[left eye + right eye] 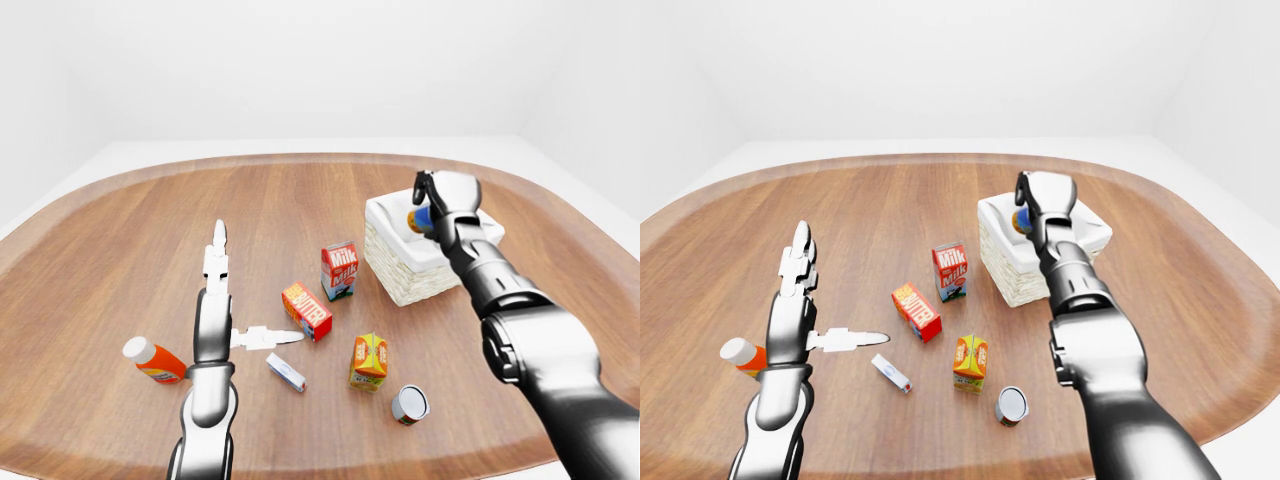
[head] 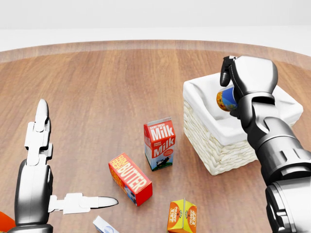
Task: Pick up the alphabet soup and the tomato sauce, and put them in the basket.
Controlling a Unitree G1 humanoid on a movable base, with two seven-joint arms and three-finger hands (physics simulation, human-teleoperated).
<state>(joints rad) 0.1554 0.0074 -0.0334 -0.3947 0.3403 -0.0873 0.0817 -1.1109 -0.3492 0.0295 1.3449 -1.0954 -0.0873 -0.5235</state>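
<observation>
Left-eye view. Wide rounded counter (image 1: pixel 120 260) of reddish-brown wood grain with a paler rim band; plain white walls and pale floor around it. Square basket (image 1: pixel 405 275) of white woven wicker with smooth white cloth lining, at right of centre. Right hand (image 1: pixel 437 208) glossy dark metal, held over the basket opening, fingers closed round a small cylindrical can (image 1: pixel 421 219) with blue and orange label; which task can this is cannot be told from the label. Second can (image 1: pixel 409 404) standing upright near the bottom edge, silvery end disc facing the camera, well apart from the basket. Left hand (image 1: pixel 222 300) white and segmented, fingers spread flat, thumb out to the right, pinching nothing. Orange bottle (image 1: pixel 154 361) with white cap lying at left.

Head view. Upright milk carton (image 2: pixel 159 144), red and white, gabled top, just left of the basket. Red rectangular butter box (image 2: pixel 130 179) lying tilted below it. Orange juice carton (image 2: pixel 182 215) at the bottom edge. Basket weave coarse, lining creased.

Right-eye view. Small flat white box (image 1: pixel 892 372) with blue edge lying between the left hand and the juice carton. Counter surface smooth, lightly glossy.
</observation>
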